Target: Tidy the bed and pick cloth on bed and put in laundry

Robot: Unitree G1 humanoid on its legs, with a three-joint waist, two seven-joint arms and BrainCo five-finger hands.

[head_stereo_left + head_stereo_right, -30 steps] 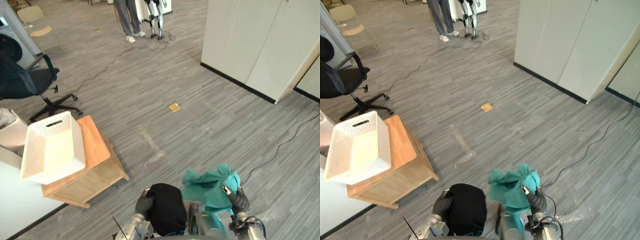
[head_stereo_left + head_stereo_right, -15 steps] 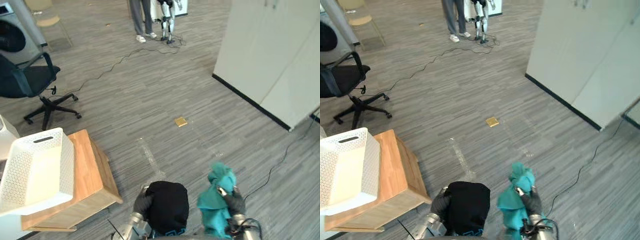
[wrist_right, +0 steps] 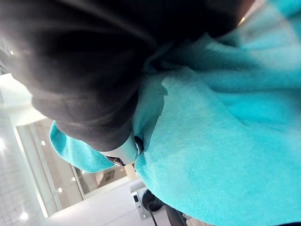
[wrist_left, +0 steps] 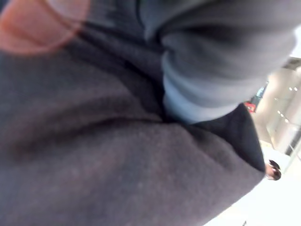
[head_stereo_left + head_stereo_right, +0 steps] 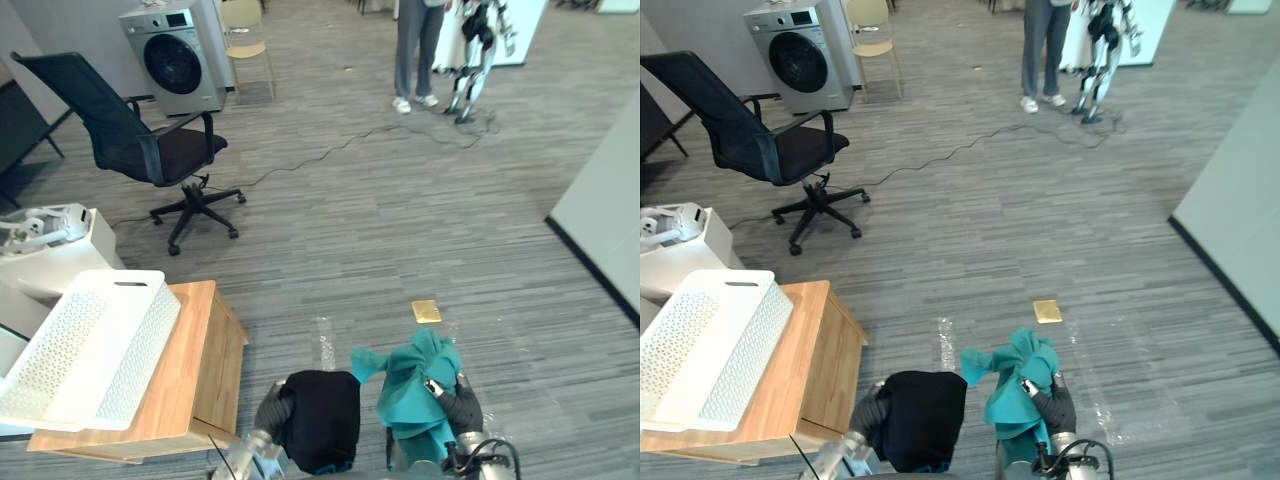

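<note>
A black cloth (image 5: pixel 318 420) hangs low in front of me, and my left hand (image 5: pixel 272 408) is shut on its left side. In the left wrist view the black cloth (image 4: pixel 117 165) lies pressed right against the hand. Beside it a teal cloth (image 5: pixel 412 383) is bunched up, with my right hand (image 5: pixel 456 402) shut on it from the right. In the right wrist view the teal cloth (image 3: pixel 221 141) is wrapped round the dark fingers (image 3: pixel 94 94). A white perforated laundry basket (image 5: pixel 90 345) stands open on a low wooden table (image 5: pixel 200 360) to my left.
A black office chair (image 5: pixel 140 145) and a grey washing machine (image 5: pixel 175 58) stand at the back left. A person's legs (image 5: pixel 413 50) and a small robot (image 5: pixel 475 40) are far back. A yellow square (image 5: pixel 426 311) lies on the floor. A white wall (image 5: pixel 610 220) runs along the right.
The camera has swung round, so the whole scene has shifted and the washing machine and chair have come more fully into view. Both cloths stay in my hands; the teal one hangs a little looser.
</note>
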